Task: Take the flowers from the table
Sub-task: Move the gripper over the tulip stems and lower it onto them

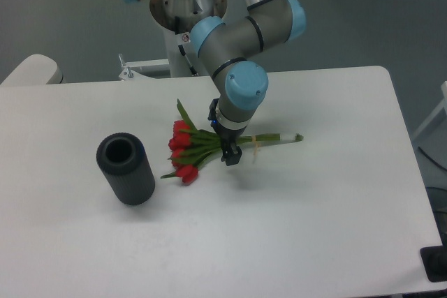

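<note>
The flowers [190, 147] lie flat on the white table [314, 200], red heads to the left, green stems running right to a tip near the table's middle. A pale band crosses the stems just right of my gripper. My gripper [230, 155] points down over the stems close to the leaves, its dark fingers low at or just above them. The wrist hides the stems beneath it. The fingers are wide open, but I cannot make out whether they hold anything.
A black ribbed cylinder [126, 169] stands to the left of the flowers, open end up. The arm's base [187, 6] rises behind the table's far edge. A pale rounded object [31, 71] sits at the far left corner.
</note>
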